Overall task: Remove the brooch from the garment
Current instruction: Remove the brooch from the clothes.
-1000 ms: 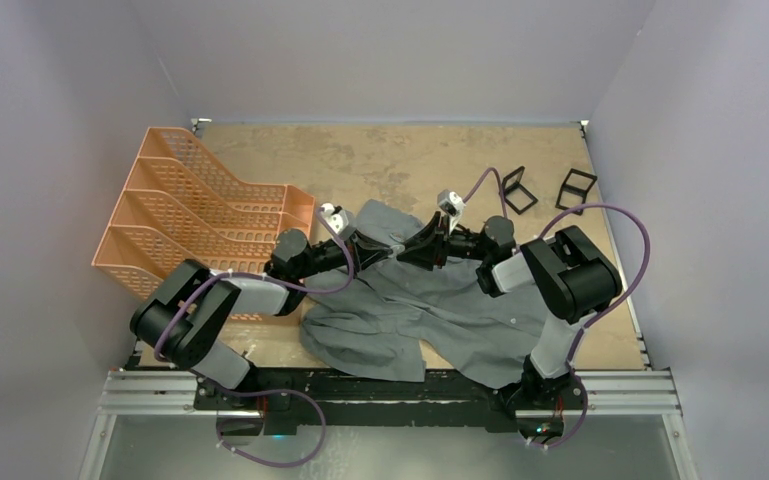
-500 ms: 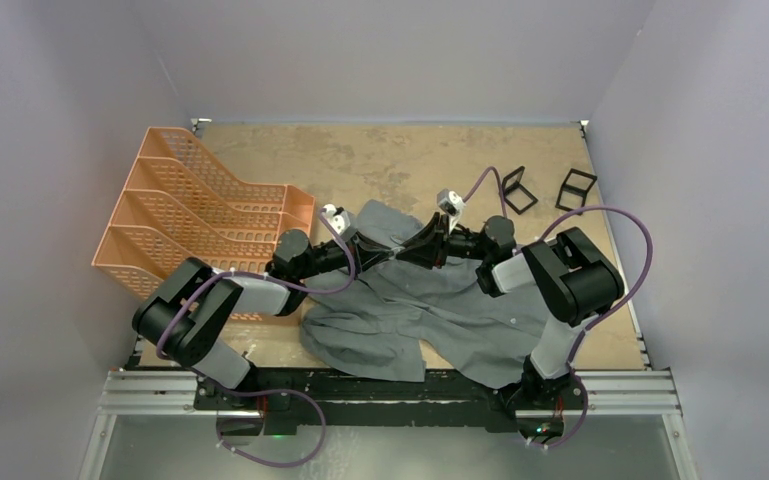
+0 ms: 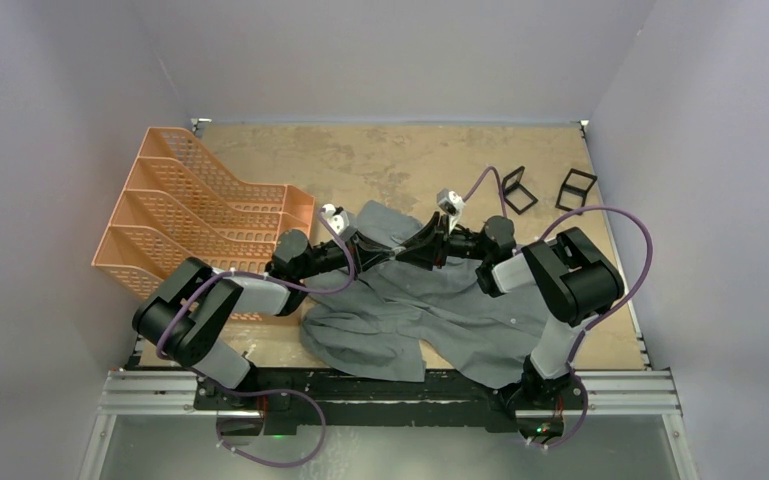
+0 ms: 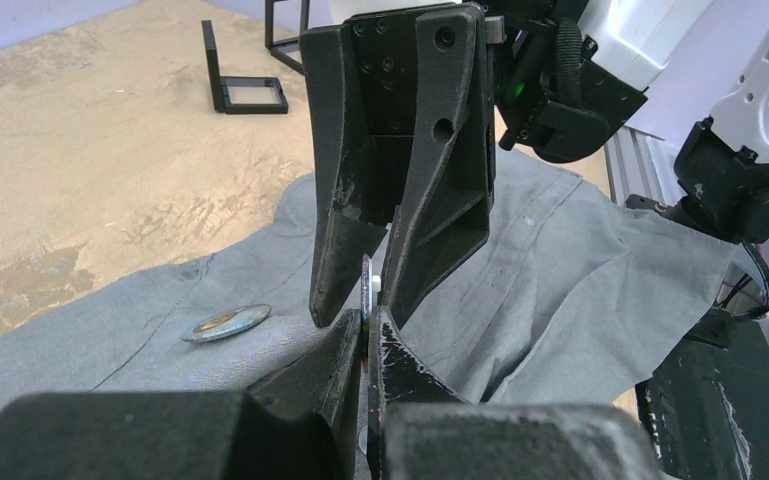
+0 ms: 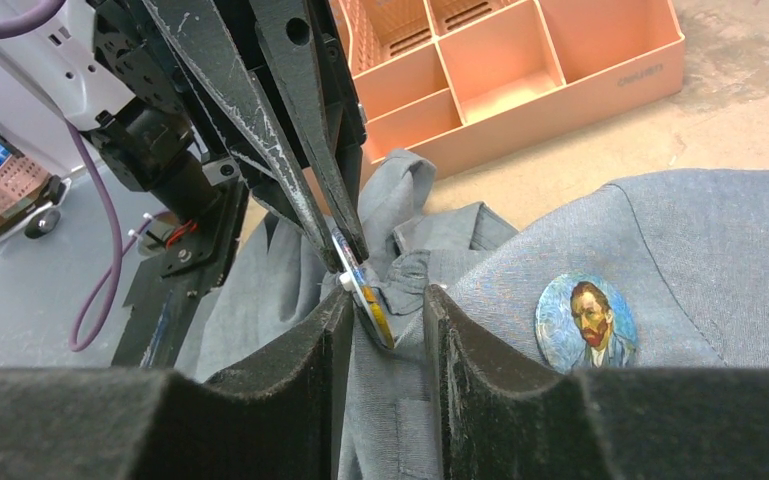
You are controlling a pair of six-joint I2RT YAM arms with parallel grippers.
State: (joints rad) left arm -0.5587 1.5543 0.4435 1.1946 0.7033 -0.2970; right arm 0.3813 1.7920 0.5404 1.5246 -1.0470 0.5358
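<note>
The brooch (image 5: 365, 298) stood on edge over bunched cloth of the garment (image 3: 410, 320), a grey shirt that sprawled from the near edge of the table (image 3: 380, 150) to its middle. The left gripper (image 4: 365, 335) was clamped tight on the brooch's rim. The right gripper (image 5: 380, 310) straddled it from the opposite side, jaws parted, with a gap showing beside one finger. Just beyond, a portrait badge (image 5: 587, 322) lay flat on the shirt. An orange tray (image 3: 200, 220) sat at the left, and two black stands (image 3: 520, 190) at the far right.
</note>
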